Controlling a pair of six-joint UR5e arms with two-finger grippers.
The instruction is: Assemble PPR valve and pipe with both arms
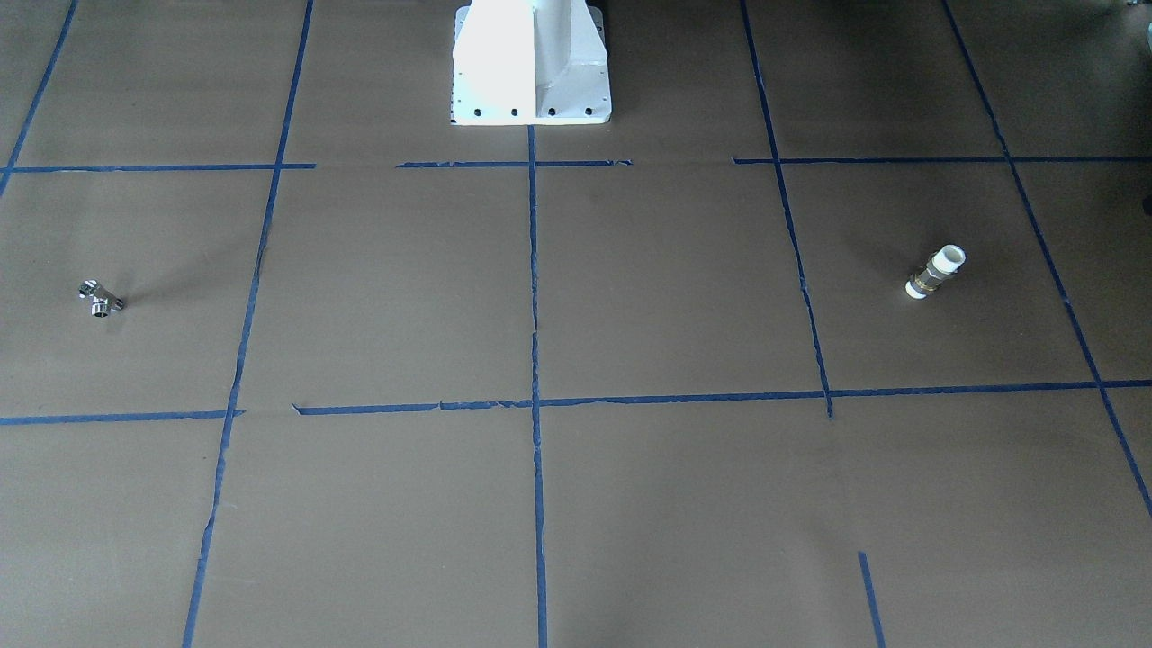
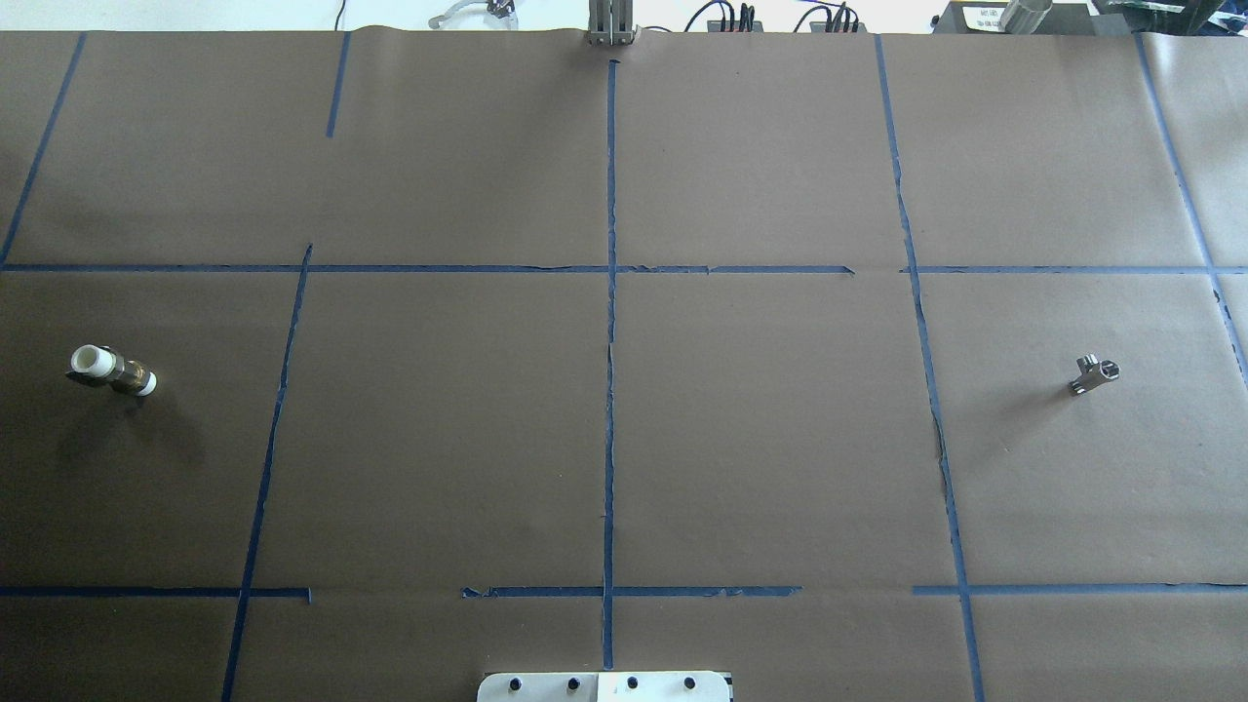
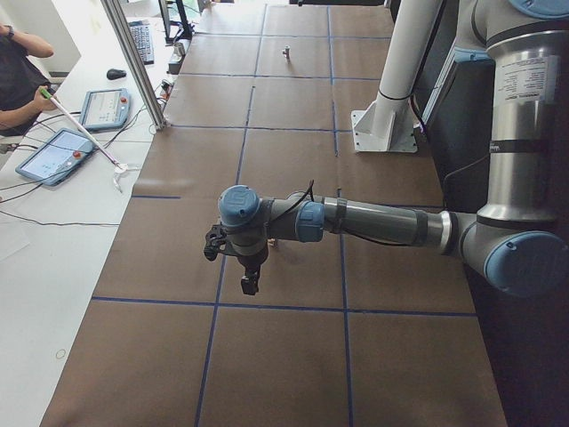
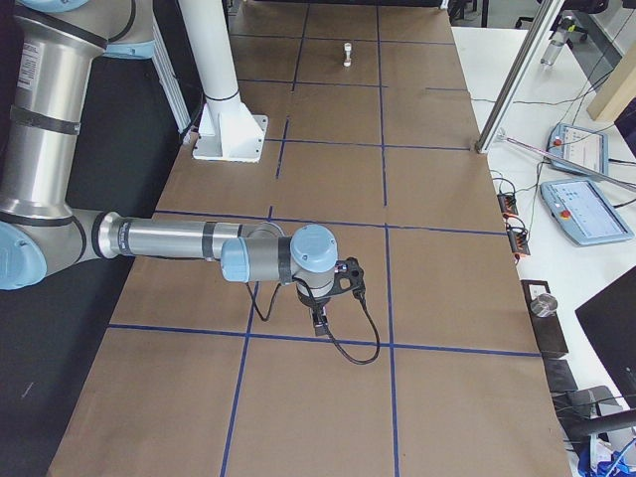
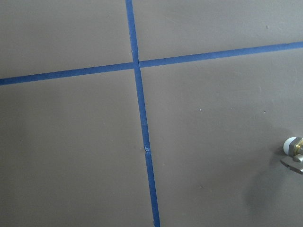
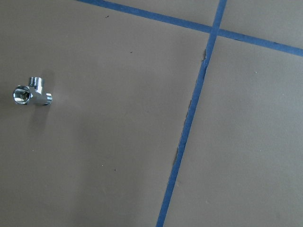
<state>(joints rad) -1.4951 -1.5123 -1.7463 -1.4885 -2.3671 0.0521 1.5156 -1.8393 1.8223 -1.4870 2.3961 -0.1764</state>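
Note:
The PPR valve (image 1: 936,272), white ends with a brass band, lies on the brown table on my left side; it also shows in the overhead view (image 2: 112,370), the right side view (image 4: 347,53) and at the left wrist view's right edge (image 5: 294,147). The chrome forked pipe (image 1: 100,300) lies far off on my right side (image 2: 1092,373) (image 3: 286,51) (image 6: 31,93). My left gripper (image 3: 250,283) hangs above the table near the valve. My right gripper (image 4: 320,324) hangs above the table near the pipe. Both show only in the side views, so I cannot tell whether they are open or shut.
The white pedestal base (image 1: 531,63) stands at the table's robot-side edge. Blue tape lines (image 2: 610,292) divide the brown paper into squares. A desk with tablets (image 3: 53,156) and an aluminium post (image 3: 133,62) border the far edge, where a person sits.

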